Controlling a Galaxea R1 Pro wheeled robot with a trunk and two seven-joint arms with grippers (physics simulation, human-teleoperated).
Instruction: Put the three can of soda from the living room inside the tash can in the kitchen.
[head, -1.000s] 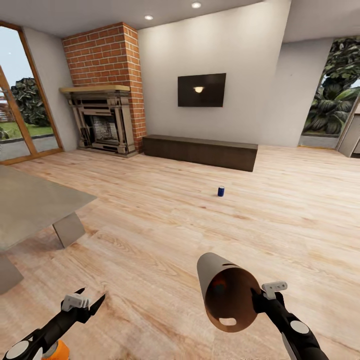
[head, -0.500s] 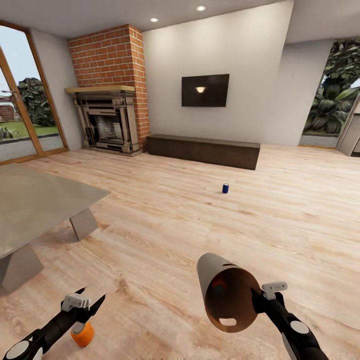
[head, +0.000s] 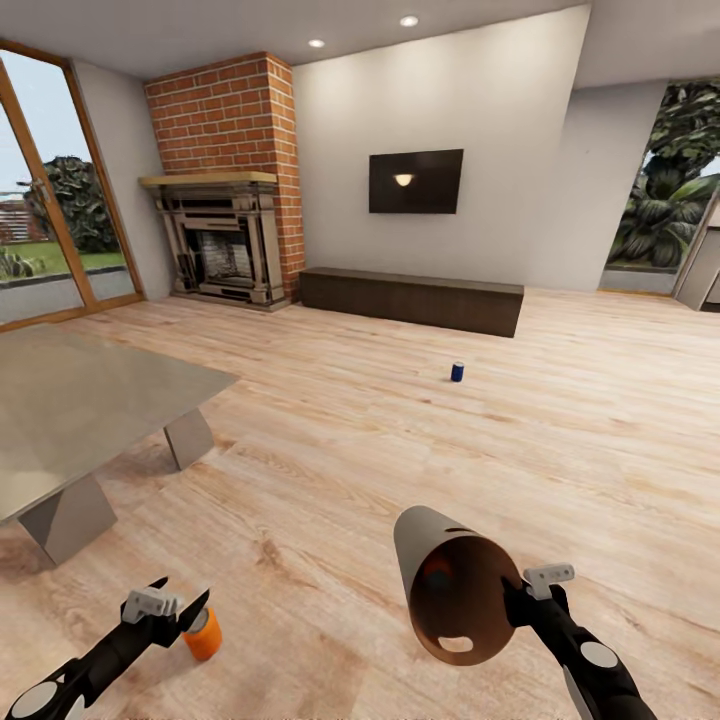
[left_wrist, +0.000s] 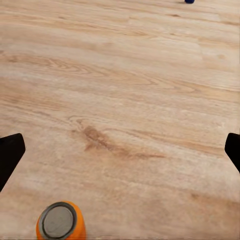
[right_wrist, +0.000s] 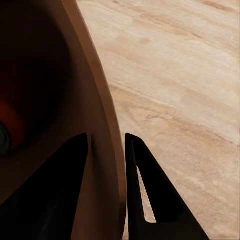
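Living room, wooden floor (head: 330, 450): my right fingers (right_wrist: 107, 150) are clenched on the rim of the trash can (head: 450, 585), one finger inside the coppery wall and one outside, the bin tipped so its mouth faces me. Something orange-red with a grey end lies deep in it, most likely a can already collected, though it is too dim to be sure. My left fingers (head: 170, 605) are released and spread wide over the floor, holding nothing. An orange soda can (head: 203, 634) stands upright on the boards just beside them, its grey top showing in the left wrist view (left_wrist: 60, 221). The blue soda can (head: 457, 372) stands well apart, out in the open floor towards the long dark cabinet (head: 412, 300). The stone table (head: 90, 405) sits off to my left.

I judge these cans light, thin-walled and smooth, easy to tip or send rolling with a nudge. The sound hold is across the round body at mid-height, fingers square to it, with a gentle squeeze. The bin seems stiff and light, but a rim pinch lets it swing
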